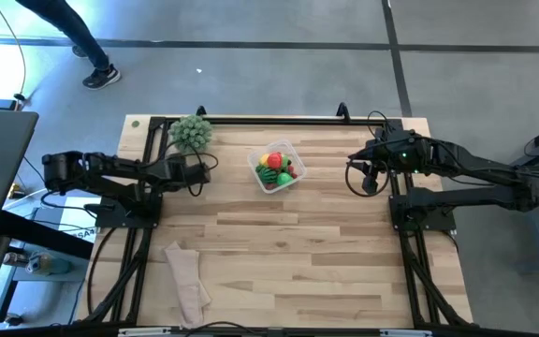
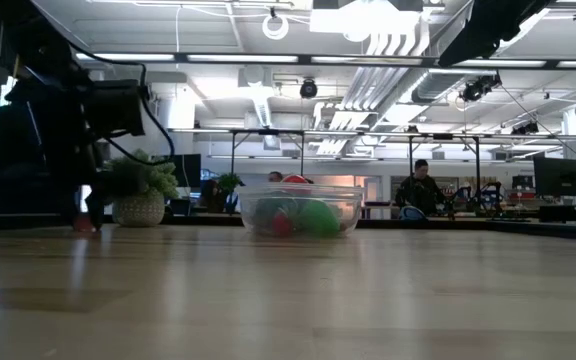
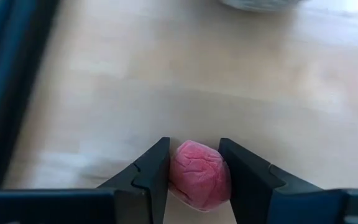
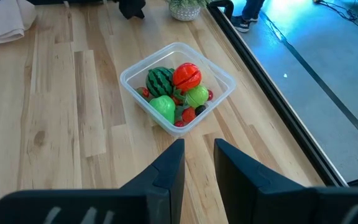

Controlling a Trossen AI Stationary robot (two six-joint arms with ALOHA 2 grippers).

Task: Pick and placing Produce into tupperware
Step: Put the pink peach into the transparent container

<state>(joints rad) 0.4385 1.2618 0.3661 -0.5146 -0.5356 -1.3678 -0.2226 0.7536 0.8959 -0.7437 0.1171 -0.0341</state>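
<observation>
Snugly between left tool (image 3: 194, 177) fingers: produce (image 3: 199, 175) (pink).

Red fruit (image 3: 199, 175) not cut off below

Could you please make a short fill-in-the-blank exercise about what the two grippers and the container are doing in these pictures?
1. The left gripper is shut on a small ____ toy fruit.
2. The clear container holds a striped green ____ among other toy fruits.
3. The right gripper holds ____ between its fingers.
4. In the high view, the beige cloth lies on the table's ____ side.

Missing words: pink; watermelon; nothing; left
</observation>
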